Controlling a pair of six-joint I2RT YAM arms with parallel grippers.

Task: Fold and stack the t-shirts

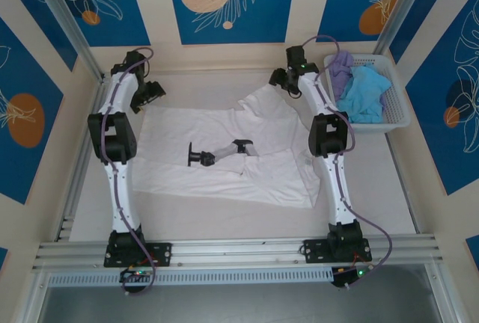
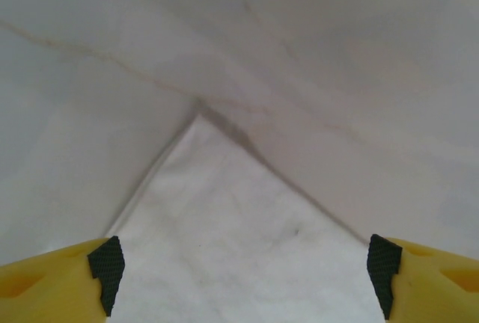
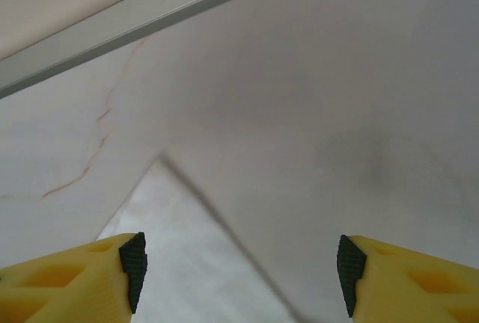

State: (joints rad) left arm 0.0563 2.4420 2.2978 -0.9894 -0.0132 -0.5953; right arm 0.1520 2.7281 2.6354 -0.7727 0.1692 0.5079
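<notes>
Three t-shirts were in sight, and the pale worktop (image 1: 224, 226) under them extended past the white t-shirt (image 1: 172, 151) on every side. That white t-shirt, the biggest garment, lay spread mostly flat between the two arms. Its far right part was rumpled into a raised peak, and its near right corner trailed toward the arm bases.

A white lattice basket (image 1: 400, 106) stood to the right of the white t-shirt, level with its far edge and apart from it, beyond the right arm. Inside it, the light blue t-shirt (image 1: 365, 95) lay bunched on the side further from the white t-shirt. The smaller lavender t-shirt (image 1: 340, 69) was crumpled on the side nearer to it.

The left end effector (image 1: 153, 91) hovered at the white t-shirt's far left corner with its fingers spread wide. In the left wrist view, a pointed corner of the white cloth lay below the gap between the black pads (image 2: 106, 267), and nothing was pinched between them.

The right end effector (image 1: 278, 78) hung at the white t-shirt's raised far right peak, its fingers likewise apart. In the right wrist view another white cloth corner showed under the gap, ungripped.

A small dark mark (image 1: 199, 157) sat near the middle of the white t-shirt.
</notes>
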